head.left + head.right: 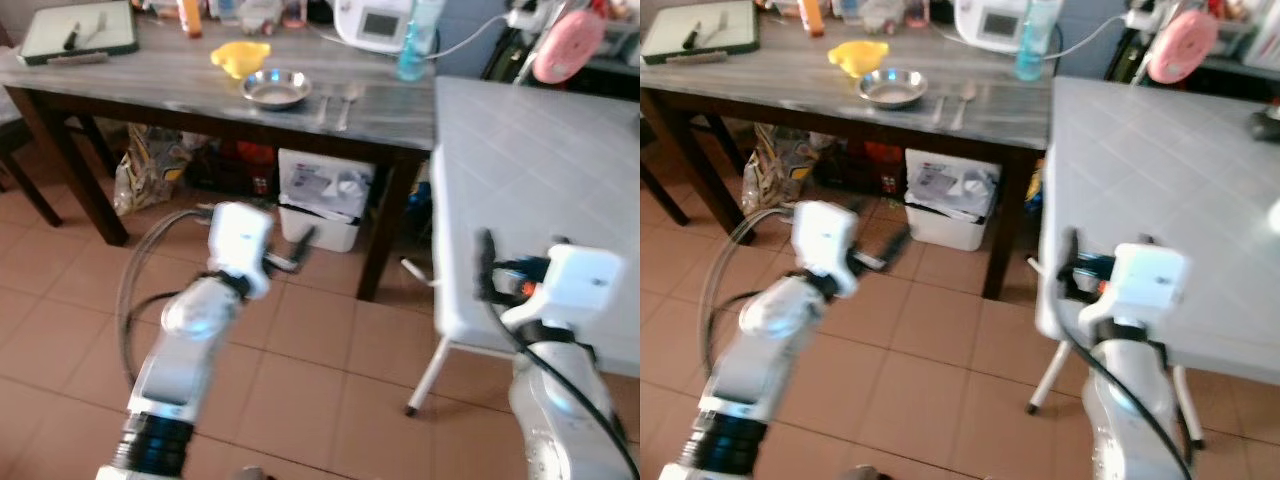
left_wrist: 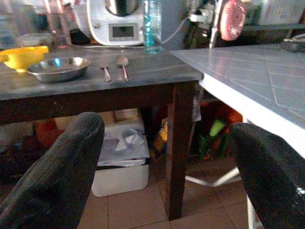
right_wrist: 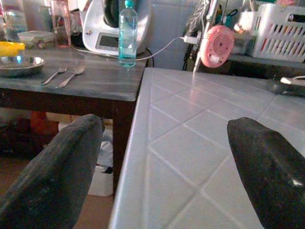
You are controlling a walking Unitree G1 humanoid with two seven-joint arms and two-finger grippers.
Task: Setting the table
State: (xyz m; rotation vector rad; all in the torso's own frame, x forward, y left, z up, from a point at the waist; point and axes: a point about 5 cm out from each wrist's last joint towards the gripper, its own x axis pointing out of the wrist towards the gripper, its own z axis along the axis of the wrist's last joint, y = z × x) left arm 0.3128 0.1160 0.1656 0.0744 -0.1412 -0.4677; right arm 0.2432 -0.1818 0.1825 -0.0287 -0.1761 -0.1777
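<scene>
Home dining corner: dark wooden table [image 1: 200,90], kitchen appliance [image 1: 372,22], tiled floor [image 1: 300,380].

Bright, even daylight; both eye views softly blurred, wrist views sharper, with dim shade beneath the tables

1. Two black fingers [image 2: 52,176] of the left gripper [image 2: 162,176] stand wide apart, nothing between them.
2. On the dark counter [image 2: 143,71]: a steel bowl [image 2: 58,68], a yellow dish [image 2: 21,56] touching it, then a fork [image 2: 105,71] and spoon [image 2: 123,63] side by side.
3. A white tiled counter [image 2: 252,71] stands alongside.
</scene>
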